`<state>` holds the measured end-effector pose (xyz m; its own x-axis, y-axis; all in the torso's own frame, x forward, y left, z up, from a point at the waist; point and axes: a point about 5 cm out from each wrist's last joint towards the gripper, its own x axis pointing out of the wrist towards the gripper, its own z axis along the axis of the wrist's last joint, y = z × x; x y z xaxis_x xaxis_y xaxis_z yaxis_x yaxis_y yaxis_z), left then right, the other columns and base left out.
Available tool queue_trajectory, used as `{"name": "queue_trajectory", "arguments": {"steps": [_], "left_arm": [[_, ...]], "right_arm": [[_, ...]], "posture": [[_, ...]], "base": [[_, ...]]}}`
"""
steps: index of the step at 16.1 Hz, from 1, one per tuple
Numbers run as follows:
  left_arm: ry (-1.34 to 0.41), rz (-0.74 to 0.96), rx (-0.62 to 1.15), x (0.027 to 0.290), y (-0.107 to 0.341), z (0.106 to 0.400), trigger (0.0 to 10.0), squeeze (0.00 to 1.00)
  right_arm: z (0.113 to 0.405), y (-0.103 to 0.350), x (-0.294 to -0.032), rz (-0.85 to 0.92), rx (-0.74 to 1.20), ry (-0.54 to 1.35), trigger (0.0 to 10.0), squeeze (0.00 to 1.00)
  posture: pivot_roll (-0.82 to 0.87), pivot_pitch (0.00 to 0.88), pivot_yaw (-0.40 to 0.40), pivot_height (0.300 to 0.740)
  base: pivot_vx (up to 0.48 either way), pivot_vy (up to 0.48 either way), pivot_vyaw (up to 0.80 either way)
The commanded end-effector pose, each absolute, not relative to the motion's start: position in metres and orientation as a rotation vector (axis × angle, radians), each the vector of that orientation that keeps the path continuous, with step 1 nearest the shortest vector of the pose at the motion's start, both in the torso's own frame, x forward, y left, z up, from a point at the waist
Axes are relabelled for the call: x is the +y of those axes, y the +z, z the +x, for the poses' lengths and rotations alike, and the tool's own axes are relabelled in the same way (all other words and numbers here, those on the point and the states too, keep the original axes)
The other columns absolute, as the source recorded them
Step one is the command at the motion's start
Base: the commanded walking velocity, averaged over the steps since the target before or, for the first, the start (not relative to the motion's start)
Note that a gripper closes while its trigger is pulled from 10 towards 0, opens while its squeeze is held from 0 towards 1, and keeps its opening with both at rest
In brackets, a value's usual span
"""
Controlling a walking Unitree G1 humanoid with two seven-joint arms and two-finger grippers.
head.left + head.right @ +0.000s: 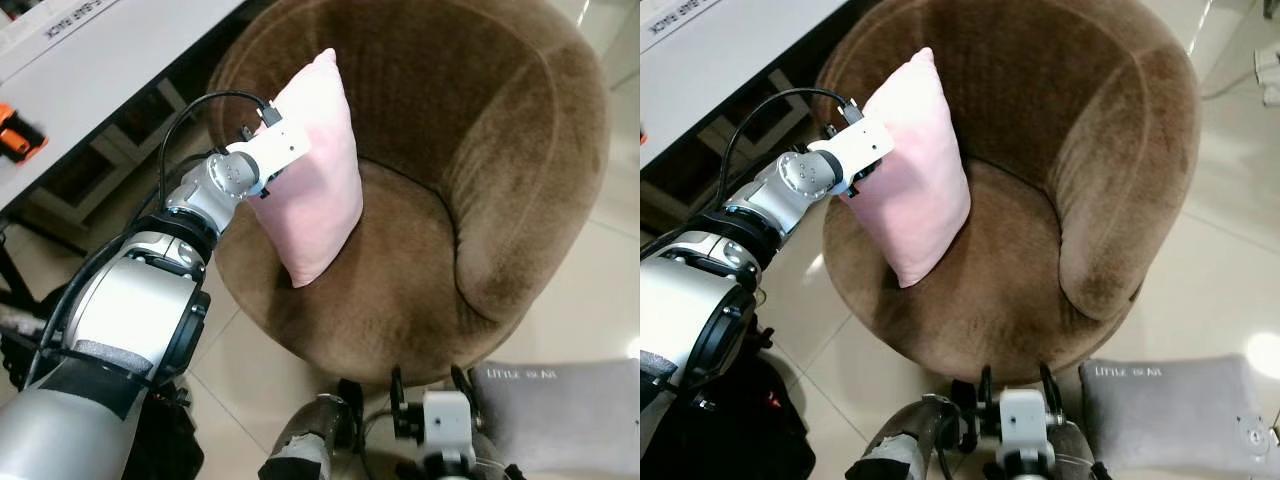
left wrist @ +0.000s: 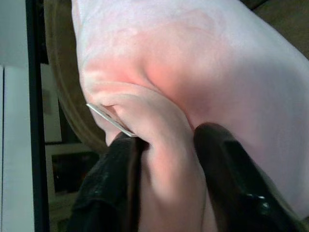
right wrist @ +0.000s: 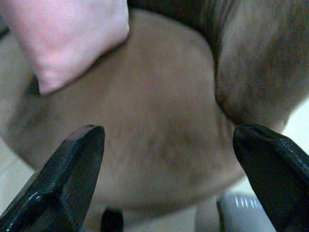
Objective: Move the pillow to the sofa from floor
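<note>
A pink pillow (image 1: 320, 170) stands on edge over the left side of a round brown sofa chair (image 1: 480, 200), its lower corner on the seat. My left gripper (image 2: 166, 164) is shut on a fold of the pillow's (image 2: 193, 72) edge, reaching in from the chair's left rim. In the right wrist view, the right gripper (image 3: 169, 164) stands open low in front of the chair's seat (image 3: 159, 125), with nothing between its fingers (image 3: 72, 169). The pillow's corner (image 3: 67, 38) is seen beyond it.
A grey cushion (image 1: 1170, 410) with lettering lies on the tiled floor at the chair's front right. A white table (image 1: 90, 60) with dark legs runs along the left, with an orange object (image 1: 18, 135) on it. A dark bag (image 1: 740, 420) sits by my left side.
</note>
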<state>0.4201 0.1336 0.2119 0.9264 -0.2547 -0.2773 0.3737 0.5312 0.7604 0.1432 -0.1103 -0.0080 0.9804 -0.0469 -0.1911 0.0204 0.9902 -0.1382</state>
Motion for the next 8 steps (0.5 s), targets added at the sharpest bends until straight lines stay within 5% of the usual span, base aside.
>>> {"name": "queue_trajectory", "arguments": {"steps": [1,8], "left_arm": [[-0.351,0.963,0.149,0.142,0.215,0.421,10.0,1.00],[-0.288,0.924,0.039,0.137,0.262,0.428,10.0,1.00]], "right_arm": [[0.131,-0.006,-0.078,-0.047,0.250,-0.014,10.0,0.00],[0.127,0.005,-0.075,-0.041,0.279,-0.035,10.0,0.00]], "posture": [[-0.06,0.366,0.329,0.740],[-0.05,0.391,0.356,0.740]], "base": [[0.000,0.000,0.00],[0.000,0.000,0.00]]}}
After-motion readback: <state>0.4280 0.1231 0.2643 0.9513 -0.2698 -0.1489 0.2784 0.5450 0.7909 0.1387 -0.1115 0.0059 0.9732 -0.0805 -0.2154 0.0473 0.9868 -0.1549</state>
